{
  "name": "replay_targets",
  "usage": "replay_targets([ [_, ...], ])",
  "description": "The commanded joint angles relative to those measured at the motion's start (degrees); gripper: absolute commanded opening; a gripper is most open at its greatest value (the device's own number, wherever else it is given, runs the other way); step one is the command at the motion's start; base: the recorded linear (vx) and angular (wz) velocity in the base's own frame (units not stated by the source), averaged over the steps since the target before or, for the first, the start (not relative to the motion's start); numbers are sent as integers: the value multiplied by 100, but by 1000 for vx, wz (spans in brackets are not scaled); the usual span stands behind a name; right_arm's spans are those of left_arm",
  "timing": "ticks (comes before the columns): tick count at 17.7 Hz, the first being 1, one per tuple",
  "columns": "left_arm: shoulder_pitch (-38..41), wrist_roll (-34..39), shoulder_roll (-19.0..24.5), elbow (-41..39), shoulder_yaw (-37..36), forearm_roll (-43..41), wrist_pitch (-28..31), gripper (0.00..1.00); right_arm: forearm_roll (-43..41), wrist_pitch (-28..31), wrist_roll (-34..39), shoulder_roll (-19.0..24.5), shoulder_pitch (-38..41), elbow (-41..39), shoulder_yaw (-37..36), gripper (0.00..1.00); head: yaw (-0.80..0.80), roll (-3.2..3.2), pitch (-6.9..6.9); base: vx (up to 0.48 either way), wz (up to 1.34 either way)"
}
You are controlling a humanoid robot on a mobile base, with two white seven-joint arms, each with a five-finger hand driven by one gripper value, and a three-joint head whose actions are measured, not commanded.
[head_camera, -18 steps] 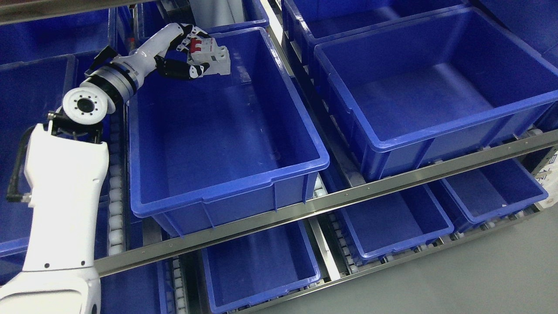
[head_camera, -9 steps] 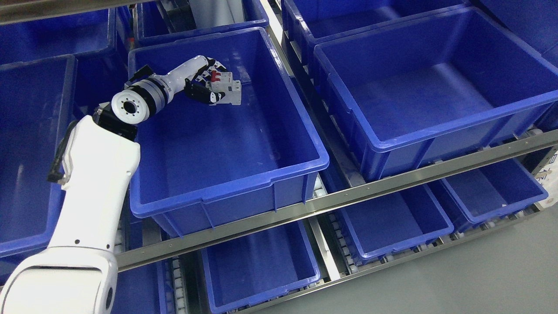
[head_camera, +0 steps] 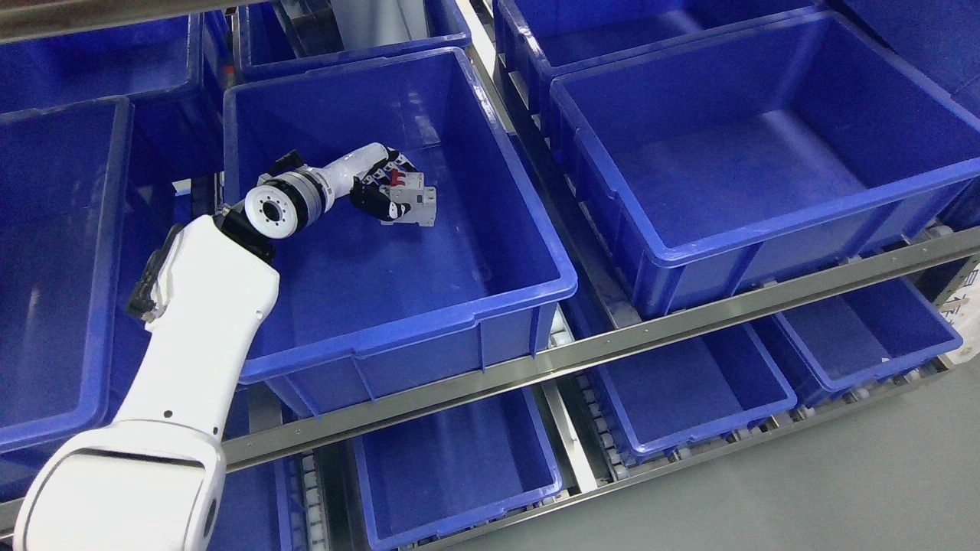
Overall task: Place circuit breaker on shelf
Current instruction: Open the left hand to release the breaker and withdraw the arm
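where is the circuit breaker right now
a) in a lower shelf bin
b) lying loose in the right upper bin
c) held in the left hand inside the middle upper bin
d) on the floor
c: the left hand is closed around the circuit breaker, low inside the middle upper bin.

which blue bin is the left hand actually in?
The middle bin on the upper shelf level. The left robot hand reaches inside it, holding the circuit breaker; the other bins have no hand in them.
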Motion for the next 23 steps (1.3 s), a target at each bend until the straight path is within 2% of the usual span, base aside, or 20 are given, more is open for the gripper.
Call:
replay_targets([
  [1,-76,17,71,607,-302,-20,14,64,0,-1,1,-100,-4,0,0,100,0,0,0,0,0],
  [5,-225,174,142,572,-197,-3,14,83,0,-1,1,-100,-4,0,0,100,0,0,0,0,0],
  [6,-356,349,133,502,12,58,5,87,0,-1,1,-100,4,0,0,100,0,0,0,0,0],
  [7,-410,612,107,362,502,94,13,92,0,-1,1,-100,5,0,0,100,0,0,0,0,0],
  [9,-454,982,46,-59,2107,277,22,93,0,-1,1,-100,4,0,0,100,0,0,0,0,0],
  [11,-629,1106,-304,-210,3444,899,14,99,0,-1,1,-100,-4,0,0,100,0,0,0,0,0],
  [13,-543,1674,-446,-638,3994,1620,-117,99,0,-1,1,-100,-4,0,0,100,0,0,0,0,0],
  [15,-236,2089,-569,-1192,4013,2087,-153,100,0,-1,1,-100,-4,0,0,100,0,0,0,0,0],
  [18,527,2109,-584,-2736,3926,2239,-153,100,0,-1,1,-100,4,0,0,100,0,0,0,-3,3],
  [21,1660,2108,-584,-4528,3138,2370,-110,100,0,-1,1,-100,-4,0,0,100,0,0,0,-15,0],
  [23,2417,2108,-584,-5383,2775,2476,-109,100,0,-1,1,-100,-4,0,0,100,0,0,0,-13,-35],
])
